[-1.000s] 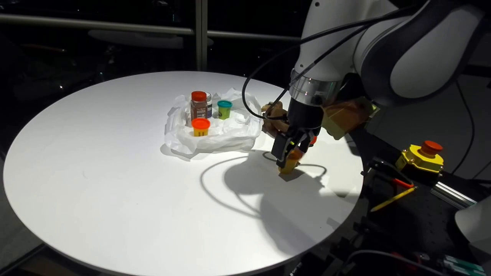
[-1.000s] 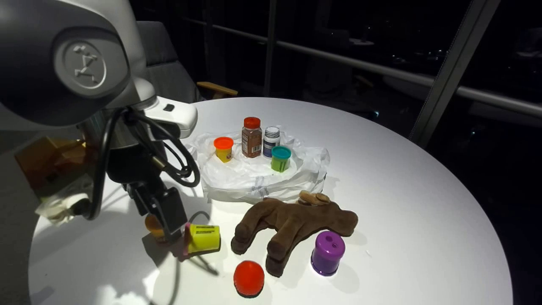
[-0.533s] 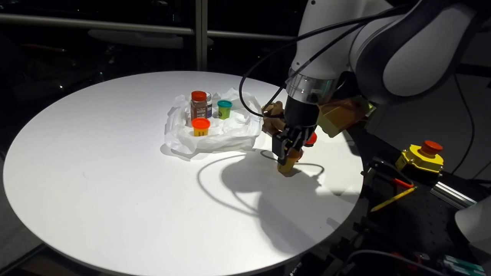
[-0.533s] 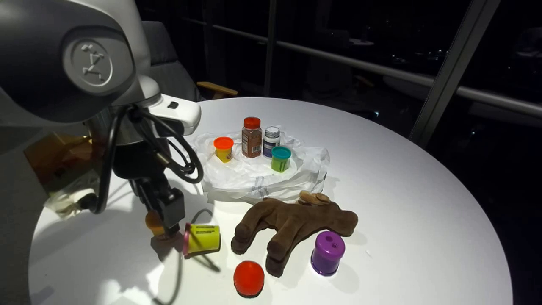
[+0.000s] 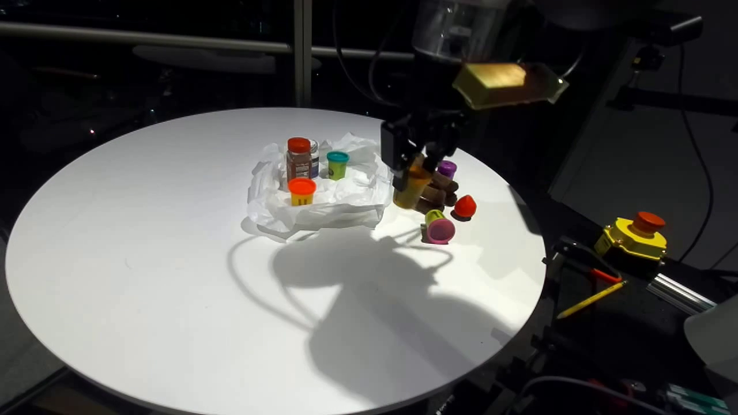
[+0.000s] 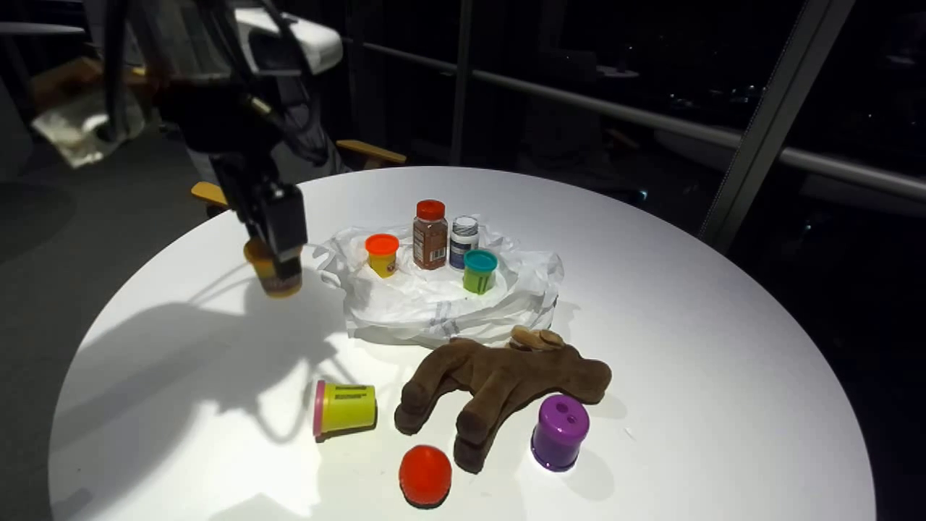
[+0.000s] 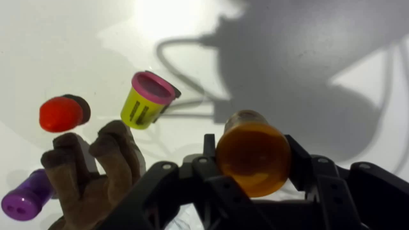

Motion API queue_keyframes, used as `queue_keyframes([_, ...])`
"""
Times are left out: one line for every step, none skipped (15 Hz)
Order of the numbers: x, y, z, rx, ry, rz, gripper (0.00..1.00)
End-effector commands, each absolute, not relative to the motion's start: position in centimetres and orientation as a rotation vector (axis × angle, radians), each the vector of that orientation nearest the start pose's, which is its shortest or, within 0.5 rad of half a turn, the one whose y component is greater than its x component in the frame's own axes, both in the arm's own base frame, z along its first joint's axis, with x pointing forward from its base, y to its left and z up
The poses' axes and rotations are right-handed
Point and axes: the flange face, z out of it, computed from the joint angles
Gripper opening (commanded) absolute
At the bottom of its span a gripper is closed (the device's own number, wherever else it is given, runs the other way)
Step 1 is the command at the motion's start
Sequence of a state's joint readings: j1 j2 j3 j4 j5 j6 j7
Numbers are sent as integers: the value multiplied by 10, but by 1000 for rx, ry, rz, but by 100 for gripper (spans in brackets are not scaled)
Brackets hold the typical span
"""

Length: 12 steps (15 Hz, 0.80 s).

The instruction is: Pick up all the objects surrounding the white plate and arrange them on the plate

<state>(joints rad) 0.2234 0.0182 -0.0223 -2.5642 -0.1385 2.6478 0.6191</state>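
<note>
Pincer (image 7: 251, 153) points downward above the tabletop (image 5: 173, 271), gripping an orange-lidded tub (image 5: 411, 193).

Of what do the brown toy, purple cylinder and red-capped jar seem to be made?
Brown toy: probably plush fabric; matte, softly bent limbs.
Purple cylinder: likely plastic; glossy, with bright reflections.
Red-capped jar: plastic or glass; transparent body, brown inside.

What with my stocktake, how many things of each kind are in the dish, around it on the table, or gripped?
Tubs: 4 (orange-lidded tub, teal-lidded tub, tipped tub, gripped tub)
Jar: 1
Bottle: 1
Plush toy: 1
Red piece: 1
Purple piece: 1
Total: 9
</note>
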Motion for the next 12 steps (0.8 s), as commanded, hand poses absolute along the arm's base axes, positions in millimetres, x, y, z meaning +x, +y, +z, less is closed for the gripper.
queue_keyframes([505, 92, 299, -3105, 523, -249, 28])
queue_keyframes([519, 89, 301, -3098, 544, -281, 28])
queue_keyframes([531, 86, 302, -3090, 558, -299, 28])
queue_keyframes([544, 80, 297, -3086, 579, -308, 28])
queue_keyframes([556, 73, 288, -3090, 592, -313, 28])
queue_keyframes([566, 68, 280, -3092, 605, -301, 28])
queue_keyframes([575, 62, 272, -3096, 620, -291, 28])
queue_keyframes([584, 56, 263, -3103, 640, -293, 28])
queue_keyframes([592, 49, 253, -3114, 658, -287, 28])
queue_keyframes([600, 43, 244, -3127, 667, -287, 28])
queue_keyframes([604, 39, 239, -3137, 678, -284, 28])
queue_keyframes([611, 31, 229, -3148, 696, -286, 28])
